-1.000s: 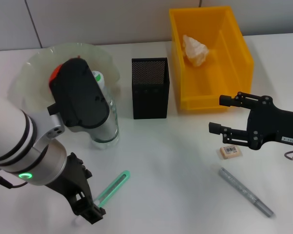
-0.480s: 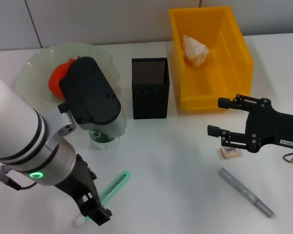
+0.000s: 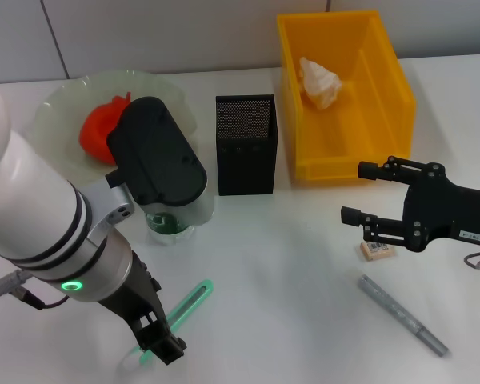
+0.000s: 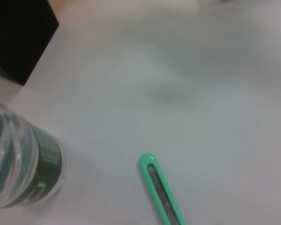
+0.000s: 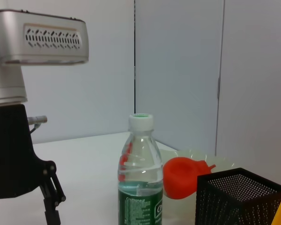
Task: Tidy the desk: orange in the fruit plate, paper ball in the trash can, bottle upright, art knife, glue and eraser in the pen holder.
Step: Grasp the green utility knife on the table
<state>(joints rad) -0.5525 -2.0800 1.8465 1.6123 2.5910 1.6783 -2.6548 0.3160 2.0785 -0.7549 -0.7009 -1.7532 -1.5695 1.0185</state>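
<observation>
The green art knife (image 3: 186, 306) (image 4: 161, 192) lies on the table near the front left. My left gripper (image 3: 156, 342) sits over its near end. The bottle (image 3: 173, 221) (image 5: 140, 173) stands upright beside the fruit plate (image 3: 56, 104), partly hidden behind my left wrist. The orange (image 3: 96, 132) (image 5: 182, 176) rests in the plate. The paper ball (image 3: 320, 80) lies in the yellow trash can (image 3: 388, 72). My right gripper (image 3: 366, 192) is open, just above the eraser (image 3: 376, 250). The grey glue stick (image 3: 404, 316) lies in front of it. The black mesh pen holder (image 3: 246, 144) stands mid-table.
My bulky left arm (image 3: 56, 232) covers the front left of the table. The pen holder and the trash can stand close together at the back. Bare table (image 3: 288, 272) lies between the two grippers.
My left arm has swung rightward, uncovering the orange and hiding more of the bottle; its gripper slid a little right along the knife. The right gripper now covers part of the eraser.
</observation>
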